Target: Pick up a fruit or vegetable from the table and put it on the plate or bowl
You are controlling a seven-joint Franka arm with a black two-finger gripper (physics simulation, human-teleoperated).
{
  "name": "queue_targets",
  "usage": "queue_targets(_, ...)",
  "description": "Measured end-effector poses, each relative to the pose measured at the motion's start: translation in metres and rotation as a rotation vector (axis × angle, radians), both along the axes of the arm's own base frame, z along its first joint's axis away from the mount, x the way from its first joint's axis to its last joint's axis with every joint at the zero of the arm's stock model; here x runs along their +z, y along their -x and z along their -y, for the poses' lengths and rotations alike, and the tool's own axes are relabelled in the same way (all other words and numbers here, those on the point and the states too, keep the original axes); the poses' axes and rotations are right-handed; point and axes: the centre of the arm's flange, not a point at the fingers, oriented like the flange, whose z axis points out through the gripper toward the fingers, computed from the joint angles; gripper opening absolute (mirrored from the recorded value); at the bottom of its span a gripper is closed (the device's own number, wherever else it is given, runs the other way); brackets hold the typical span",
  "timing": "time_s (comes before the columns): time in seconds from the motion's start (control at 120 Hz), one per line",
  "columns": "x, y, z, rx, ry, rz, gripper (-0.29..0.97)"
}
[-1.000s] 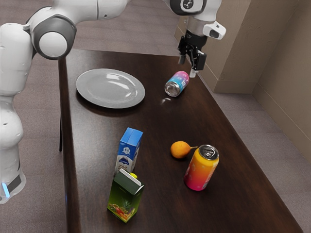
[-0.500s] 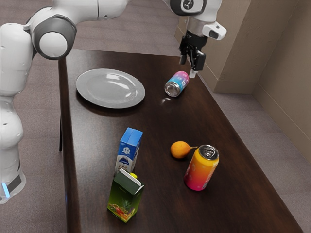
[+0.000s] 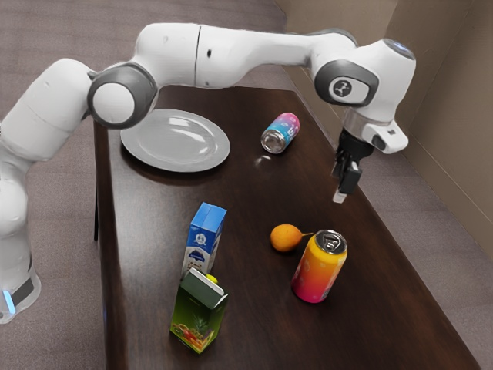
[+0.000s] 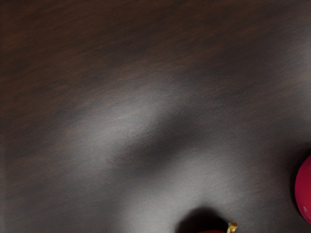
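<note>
An orange fruit [image 3: 285,237] with a short stem lies on the dark wooden table [image 3: 254,193], close beside an upright orange-pink can [image 3: 319,267]. A grey plate [image 3: 176,139] rests at the table's far left corner. My gripper [image 3: 342,185] hangs open and empty above the table, up and to the exterior view's right of the fruit, between the fruit and a lying can. In the wrist view, the fruit's stem tip [image 4: 232,226] and the upright can's edge [image 4: 305,190] peek in over bare table.
A pink-blue can [image 3: 280,132] lies on its side near the plate. A blue milk carton [image 3: 205,237] and a green juice carton [image 3: 199,310] stand toward the near left. The table's right edge runs close beside my gripper.
My arm has swung from above the lying pink-blue can toward the near side, so the gripper now hangs closer to the fruit and lower. No object has moved.
</note>
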Motion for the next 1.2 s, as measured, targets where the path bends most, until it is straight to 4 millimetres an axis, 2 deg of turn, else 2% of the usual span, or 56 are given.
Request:
queue_targets(0.217, -0.043, -0.020, -0.007, -0.032, 0.006, -0.030, 0.68)
queue_targets(0.292, -0.041, -0.020, -0.010, -0.039, 0.008, -0.029, 0.68)
queue_targets(0.383, -0.029, -0.012, -0.013, -0.045, -0.007, -0.027, 0.68)
queue_targets(0.467, -0.043, 0.007, -0.028, -0.021, -0.052, -0.077, 0.68)
queue_targets(0.542, -0.051, 0.012, -0.035, -0.009, -0.044, -0.085, 0.68)
queue_targets(0.642, -0.064, 0.010, -0.029, -0.019, -0.002, -0.063, 0.68)
queue_targets(0.9, -0.073, 0.002, -0.022, -0.042, 0.048, 0.009, 0.68)
queue_targets(0.983, -0.086, 0.001, -0.025, -0.041, 0.047, 0.002, 0.68)
queue_targets(1.083, -0.094, 0.003, -0.027, -0.041, 0.041, 0.003, 0.68)
queue_targets(1.2, -0.090, 0.013, -0.022, -0.052, 0.031, 0.011, 0.68)
